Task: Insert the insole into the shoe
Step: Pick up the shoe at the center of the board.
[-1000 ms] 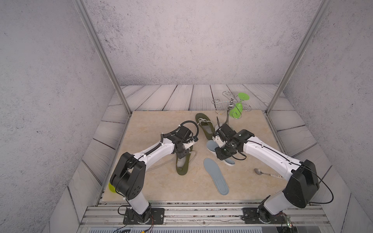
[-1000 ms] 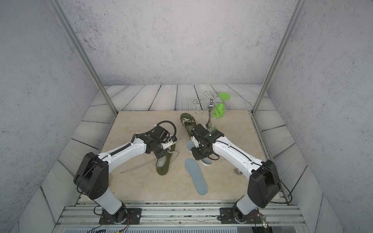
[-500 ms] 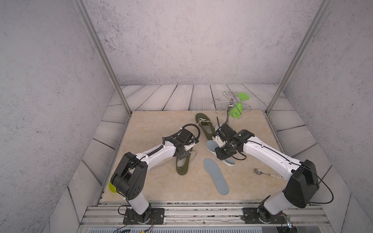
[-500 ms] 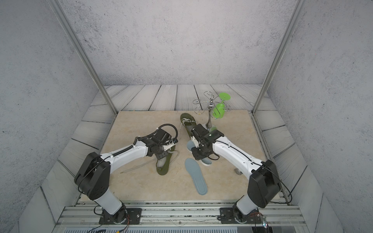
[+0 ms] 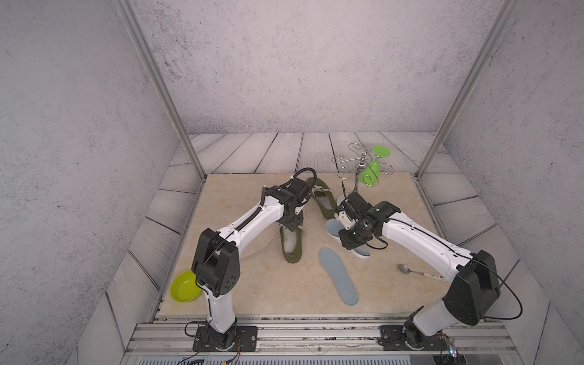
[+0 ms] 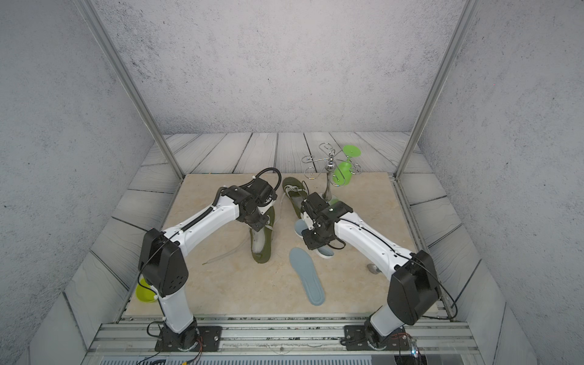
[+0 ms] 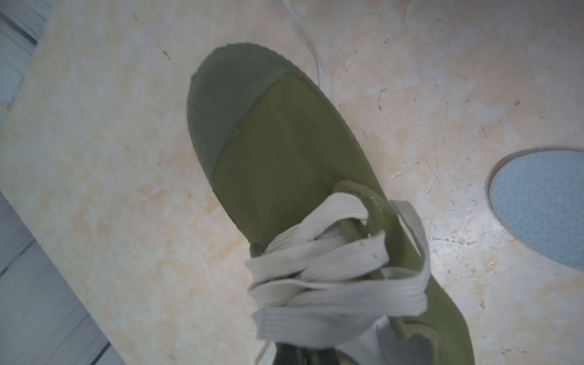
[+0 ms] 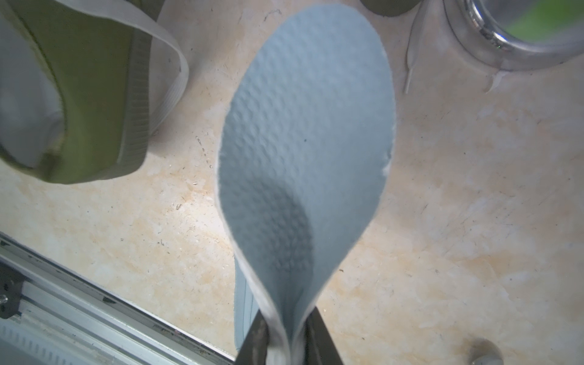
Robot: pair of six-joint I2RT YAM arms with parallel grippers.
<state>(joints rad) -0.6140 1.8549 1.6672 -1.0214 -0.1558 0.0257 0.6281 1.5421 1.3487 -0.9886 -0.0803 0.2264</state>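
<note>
While in the right gripper (image 8: 286, 344), insole (image 8: 303, 132) apart from shoe (image 8: 91, 94)

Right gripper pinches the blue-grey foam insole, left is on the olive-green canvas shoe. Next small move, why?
Probably carry the blue-grey foam insole left until its wide end sits over the white-lined opening of the olive-green canvas shoe. The right gripper is shut on its middle, the left gripper shut at the laces, and the insole is beside the shoe, not in it.
</note>
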